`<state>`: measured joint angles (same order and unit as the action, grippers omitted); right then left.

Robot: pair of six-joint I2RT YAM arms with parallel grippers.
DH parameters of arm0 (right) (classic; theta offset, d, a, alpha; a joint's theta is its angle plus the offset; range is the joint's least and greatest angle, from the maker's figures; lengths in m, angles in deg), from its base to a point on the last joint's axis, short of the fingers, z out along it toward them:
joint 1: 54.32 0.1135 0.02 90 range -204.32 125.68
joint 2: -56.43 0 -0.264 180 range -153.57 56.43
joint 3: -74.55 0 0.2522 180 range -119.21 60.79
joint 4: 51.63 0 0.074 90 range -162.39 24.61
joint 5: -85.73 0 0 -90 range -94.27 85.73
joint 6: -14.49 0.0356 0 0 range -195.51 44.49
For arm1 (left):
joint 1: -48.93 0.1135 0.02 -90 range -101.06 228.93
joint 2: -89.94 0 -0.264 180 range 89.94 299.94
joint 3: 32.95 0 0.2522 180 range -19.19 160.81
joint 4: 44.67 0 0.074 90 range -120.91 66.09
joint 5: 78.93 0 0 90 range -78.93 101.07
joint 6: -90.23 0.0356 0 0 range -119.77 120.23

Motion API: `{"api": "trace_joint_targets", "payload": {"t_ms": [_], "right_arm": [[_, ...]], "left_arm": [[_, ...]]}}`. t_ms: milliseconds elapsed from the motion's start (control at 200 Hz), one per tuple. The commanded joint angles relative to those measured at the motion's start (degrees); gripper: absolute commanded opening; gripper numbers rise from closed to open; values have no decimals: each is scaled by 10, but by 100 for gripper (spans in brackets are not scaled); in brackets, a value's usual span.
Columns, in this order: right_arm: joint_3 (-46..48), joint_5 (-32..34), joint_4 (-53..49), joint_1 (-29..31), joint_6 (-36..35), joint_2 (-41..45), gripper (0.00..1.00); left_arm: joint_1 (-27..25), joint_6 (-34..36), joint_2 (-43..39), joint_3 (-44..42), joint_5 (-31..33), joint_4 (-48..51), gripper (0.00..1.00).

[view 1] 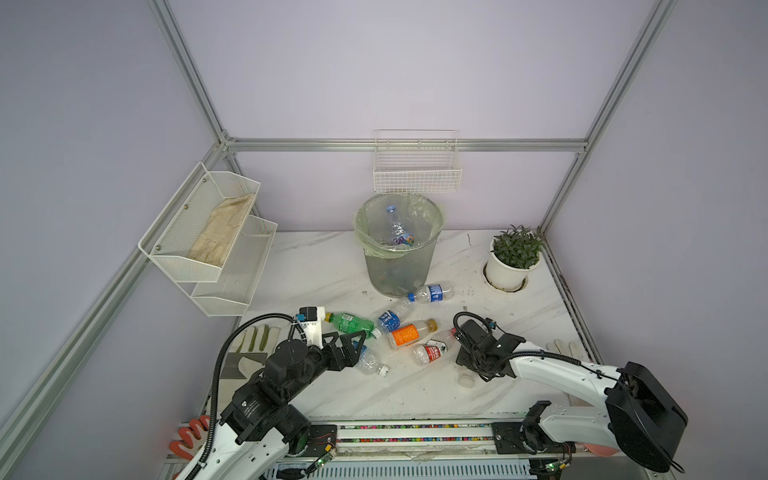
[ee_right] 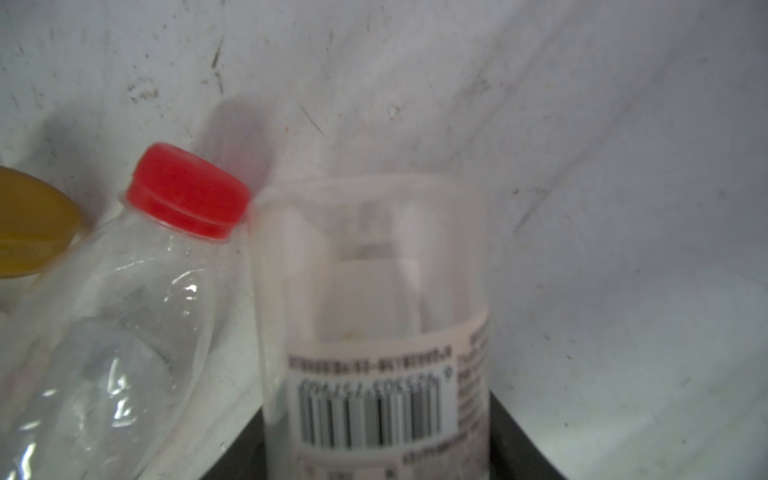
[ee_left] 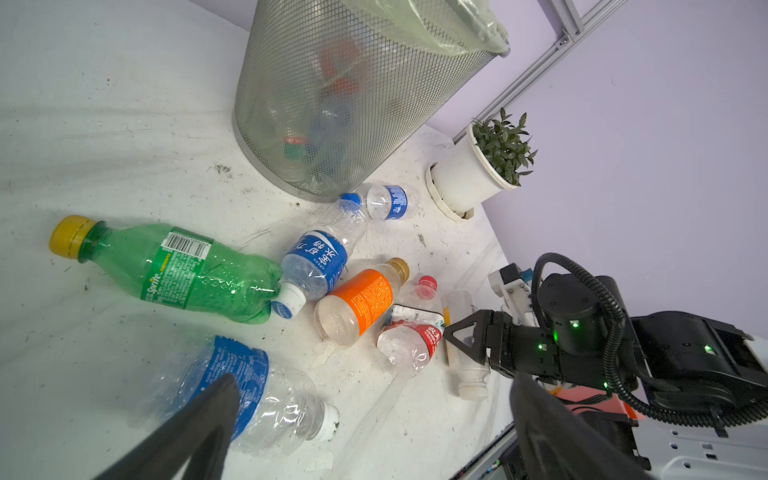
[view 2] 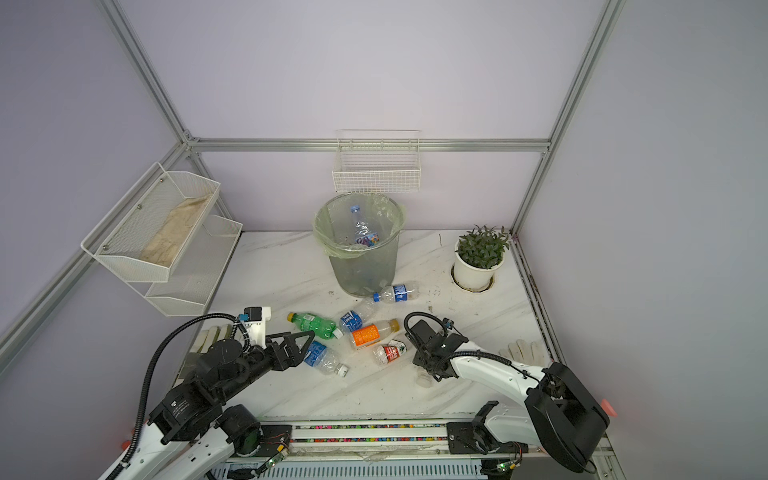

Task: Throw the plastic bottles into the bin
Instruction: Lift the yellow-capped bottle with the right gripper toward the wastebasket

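Note:
The grey mesh bin (view 1: 399, 266) with a green bag stands at the back and holds a bottle (view 1: 397, 228). Several plastic bottles lie in front of it: a green one (view 1: 351, 323), an orange-labelled one (view 1: 409, 334), a red-labelled one (view 1: 432, 353) and blue-labelled ones (view 1: 432, 293). My left gripper (ee_left: 374, 428) hangs open above a crushed blue-labelled bottle (ee_left: 249, 390). My right gripper (view 1: 461, 357) is down on a clear bottle with a white barcode label (ee_right: 374, 332). Its jaws press against both sides of that bottle, which lies on the table.
A potted plant (view 1: 513, 257) stands at the back right. A white wire basket (view 1: 417, 170) hangs on the back wall and a white mesh shelf (view 1: 208, 241) on the left wall. Work gloves (view 1: 567, 347) lie at the table's side edges.

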<state>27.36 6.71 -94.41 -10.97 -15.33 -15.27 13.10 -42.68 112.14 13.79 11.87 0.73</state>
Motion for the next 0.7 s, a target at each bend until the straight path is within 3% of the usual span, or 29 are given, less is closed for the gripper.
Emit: {"api": "trace_joint_targets", "payload": {"t_ms": [0, 270, 455, 570, 695], "right_arm": [[-5, 9, -6, 2, 21, 0, 46], [-55, 53, -60, 2, 0, 77, 25], [-75, 6, 40, 2, -98, 183, 1], [-105, -18, 84, 2, -152, 210, 0], [-173, -34, 98, 2, -215, 185, 0]], "left_arm": [[-3, -2, -11, -19, 6, 3, 100], [-4, -2, -13, -20, 9, 5, 100], [-4, -2, -11, -19, 10, 5, 100], [-3, -2, -11, -19, 10, 5, 100], [-3, -2, -8, -18, 10, 6, 100]]}}
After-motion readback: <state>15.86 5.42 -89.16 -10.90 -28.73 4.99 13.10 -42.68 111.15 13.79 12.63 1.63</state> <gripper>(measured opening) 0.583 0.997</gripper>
